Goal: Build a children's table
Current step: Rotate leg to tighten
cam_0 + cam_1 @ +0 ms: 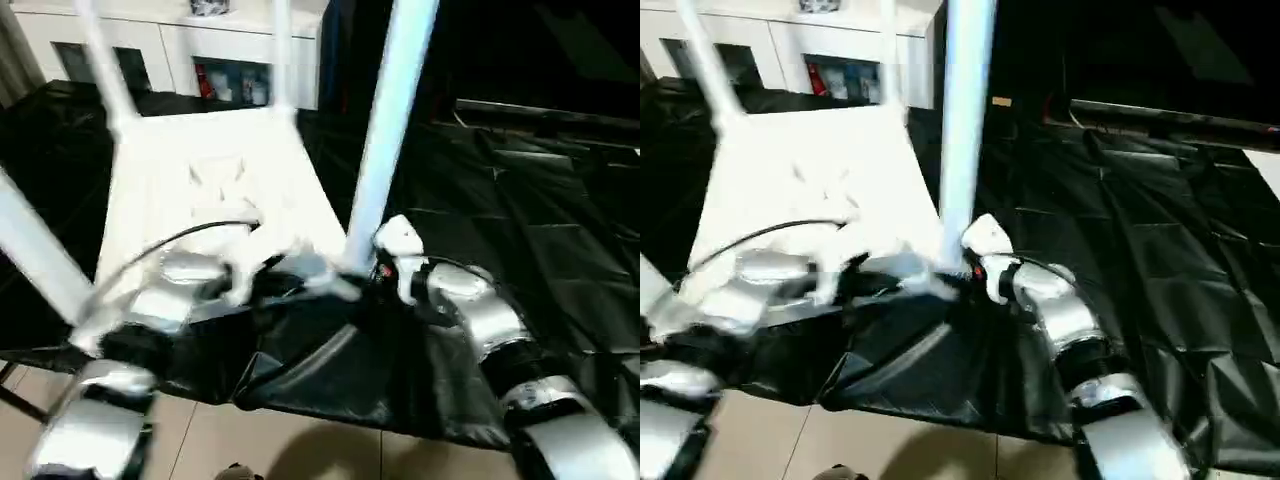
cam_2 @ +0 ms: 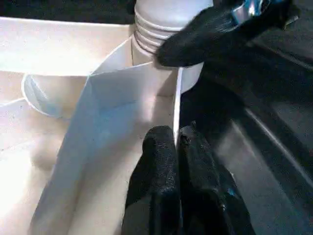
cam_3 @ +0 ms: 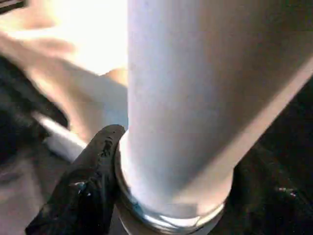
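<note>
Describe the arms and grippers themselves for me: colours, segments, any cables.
Both forearms are silver metal cylinders joined by black bands. The right arm ends in a white wrist housing with a small red mark. A thin black cable arcs over the left arm. Each gripper has two black, matte, textured fingers.

An indoor room set up as a test space: black sheeting point(image 1: 520, 230) covers the work surface, a white glass-fronted cabinet point(image 1: 190, 50) behind, tiled floor point(image 1: 250, 440) below.

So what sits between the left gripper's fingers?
The tabletop's thin side wall, seen in the left wrist view; the left gripper pinches it just below the leg socket.
</note>
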You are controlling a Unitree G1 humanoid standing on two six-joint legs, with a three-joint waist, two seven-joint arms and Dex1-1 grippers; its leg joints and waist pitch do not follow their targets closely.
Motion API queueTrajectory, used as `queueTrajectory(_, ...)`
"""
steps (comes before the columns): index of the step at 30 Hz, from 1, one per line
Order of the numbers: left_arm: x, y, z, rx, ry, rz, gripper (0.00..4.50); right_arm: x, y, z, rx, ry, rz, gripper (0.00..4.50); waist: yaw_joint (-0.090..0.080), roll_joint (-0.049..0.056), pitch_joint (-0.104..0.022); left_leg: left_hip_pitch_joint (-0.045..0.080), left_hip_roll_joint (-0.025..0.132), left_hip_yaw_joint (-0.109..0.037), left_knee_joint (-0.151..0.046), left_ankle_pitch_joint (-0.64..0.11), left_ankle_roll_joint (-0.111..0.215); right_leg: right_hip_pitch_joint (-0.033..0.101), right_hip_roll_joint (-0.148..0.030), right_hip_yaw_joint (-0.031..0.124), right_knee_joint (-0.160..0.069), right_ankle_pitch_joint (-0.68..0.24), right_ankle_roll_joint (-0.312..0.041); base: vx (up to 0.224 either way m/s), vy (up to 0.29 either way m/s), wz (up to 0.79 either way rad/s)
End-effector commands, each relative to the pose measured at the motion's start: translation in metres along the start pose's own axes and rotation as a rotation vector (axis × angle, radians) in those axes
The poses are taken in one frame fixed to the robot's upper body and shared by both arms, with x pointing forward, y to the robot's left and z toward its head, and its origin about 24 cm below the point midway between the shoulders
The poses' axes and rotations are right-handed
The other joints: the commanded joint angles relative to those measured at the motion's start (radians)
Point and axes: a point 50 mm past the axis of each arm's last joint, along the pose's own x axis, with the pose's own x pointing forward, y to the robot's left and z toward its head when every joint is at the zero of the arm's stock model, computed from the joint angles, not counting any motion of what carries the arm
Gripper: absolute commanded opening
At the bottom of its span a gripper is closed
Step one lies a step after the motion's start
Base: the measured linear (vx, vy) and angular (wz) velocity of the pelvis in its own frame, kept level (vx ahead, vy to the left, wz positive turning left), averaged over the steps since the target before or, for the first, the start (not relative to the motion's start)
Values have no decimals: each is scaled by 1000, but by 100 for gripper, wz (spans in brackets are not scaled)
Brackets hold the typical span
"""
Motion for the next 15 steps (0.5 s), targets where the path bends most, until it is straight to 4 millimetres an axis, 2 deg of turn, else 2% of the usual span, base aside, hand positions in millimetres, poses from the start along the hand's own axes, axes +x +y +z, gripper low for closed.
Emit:
queueTrajectory(1, 17, -3, -2, -79, 22, 125, 0, 17, 24, -7, 90, 7, -95, 273, 4, -6, -56, 12, 21, -6, -80, -283, -13, 35, -65, 41, -93, -305, -179, 0, 0, 0)
queueTrajectory(2, 22, -5, 2, -85, 14, 135, 0, 20, 30, -9, 115, 9, -120, 273, 3, -7, -58, 10, 20, -8, -82, -279, -17, 37, -65, 40, -93, -311, -174, 0, 0, 0)
queueTrajectory(3, 29, -9, 6, -82, 9, 133, 0, 25, 39, -10, 130, 9, -114, 273, 3, -3, -60, 12, 20, -6, -80, -278, -17, 35, -64, 41, -94, -299, -172, 0, 0, 0)
queueTrajectory(4, 33, -12, 8, -78, 7, 129, 0, 28, 45, -9, 135, 8, -104, 273, 3, -5, -60, 12, 19, -6, -79, -271, -14, 36, -63, 41, -94, -285, -172, 0, 0, 0)
queueTrajectory(5, 39, -18, 11, -59, 11, 106, 0, 33, 55, -6, 88, -1, -41, 273, 4, 5, -62, 11, 17, -6, -80, -268, -9, 37, -61, 41, -93, -257, -174, 0, 0, 0)
queueTrajectory(7, 48, -26, 13, -33, 20, 66, 0, 37, 65, 1, 57, -33, 31, 273, 2, -2, -62, 9, 16, -5, -81, -274, -2, 40, -58, 39, -95, -237, -170, 0, 0, 0)
queueTrajectory(8, 52, -31, 13, -25, 27, 36, 0, 37, 66, 6, 75, -65, 48, 273, 3, 4, -64, 10, 17, -7, -82, -284, -3, 40, -58, 39, -95, -233, -169, 0, 0, 0)
queueTrajectory(9, 52, -32, 13, -25, 27, 32, 0, 37, 66, 6, 80, -70, 47, 273, 2, 2, -64, 10, 17, -7, -83, -288, -3, 41, -58, 39, -96, -232, -169, 0, 0, 0)
queueTrajectory(10, 51, -32, 12, -26, 26, 24, 0, 34, 61, 6, 92, -81, 49, 328, 2, 5, -65, 11, 17, -7, -83, -291, -5, 40, -57, 39, -95, -230, -171, 0, 0, 0)
queueTrajectory(13, 44, -30, 9, -5, 19, 0, 0, 26, 48, 5, 116, -90, 50, 349, 2, 9, -67, 10, 18, -7, -83, -298, -1, 44, -56, 38, -94, -200, -181, 0, 0, 0)
queueTrajectory(14, 42, -29, 9, -1, 21, -1, 0, 24, 45, 5, 123, -90, 44, 363, 3, 6, -69, 10, 19, -7, -82, -289, 6, 46, -57, 38, -93, -176, -187, 0, 0, 0)
queueTrajectory(15, 42, -29, 9, 0, 20, -2, 0, 24, 45, 5, 122, -90, 44, 380, 2, 9, -69, 9, 19, -7, -82, -282, 6, 46, -56, 38, -91, -162, -191, 0, 0, 0)
